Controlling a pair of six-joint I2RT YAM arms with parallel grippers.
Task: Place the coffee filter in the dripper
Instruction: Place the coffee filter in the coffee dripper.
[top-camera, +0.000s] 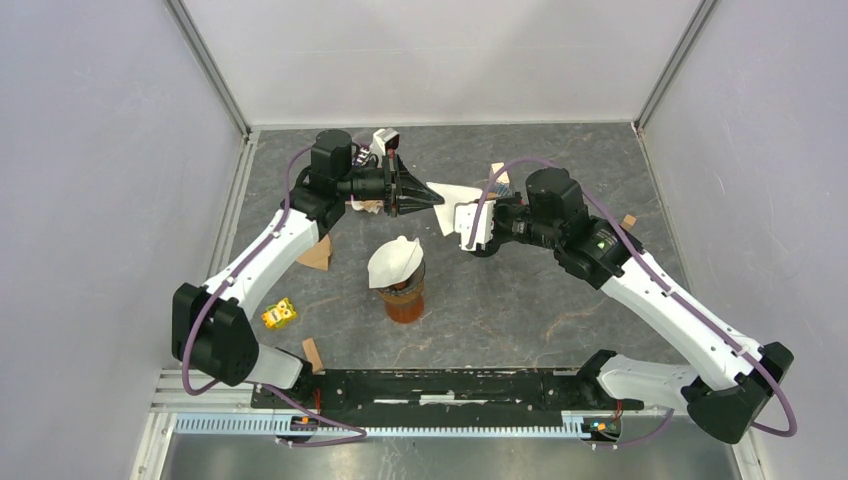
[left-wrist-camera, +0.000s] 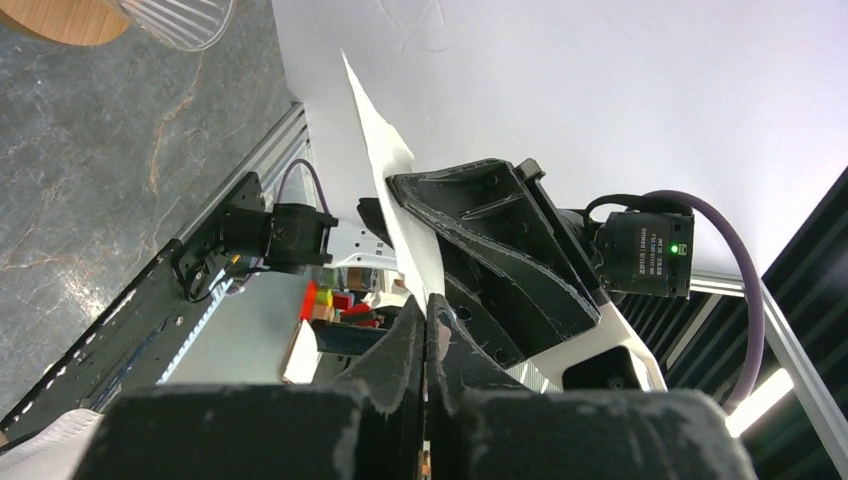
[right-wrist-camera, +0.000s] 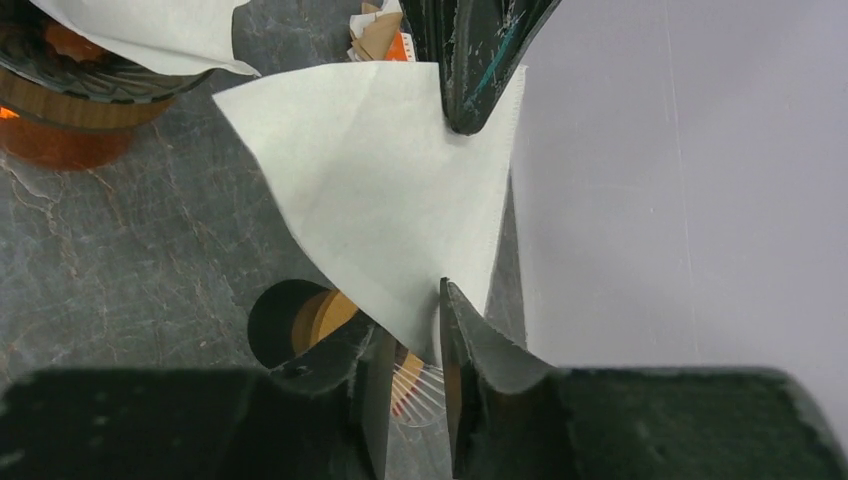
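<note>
Top view: left gripper (top-camera: 434, 197) pinched shut on coffee filter (top-camera: 455, 192), at 1 o'clock from dripper (top-camera: 403, 287). Dripper sits on amber server (top-camera: 404, 308) with second filter (top-camera: 394, 260) lying in it. Right gripper (top-camera: 468, 224) at 5 o'clock edge of coffee filter.

Left wrist: fingers closed on coffee filter's edge; sheet rises toward 11 o'clock.

Right wrist: jaws narrowly apart, straddling coffee filter's lower corner, gap showing between them. Left gripper's tip clamps sheet's edge at 12 o'clock.
</note>
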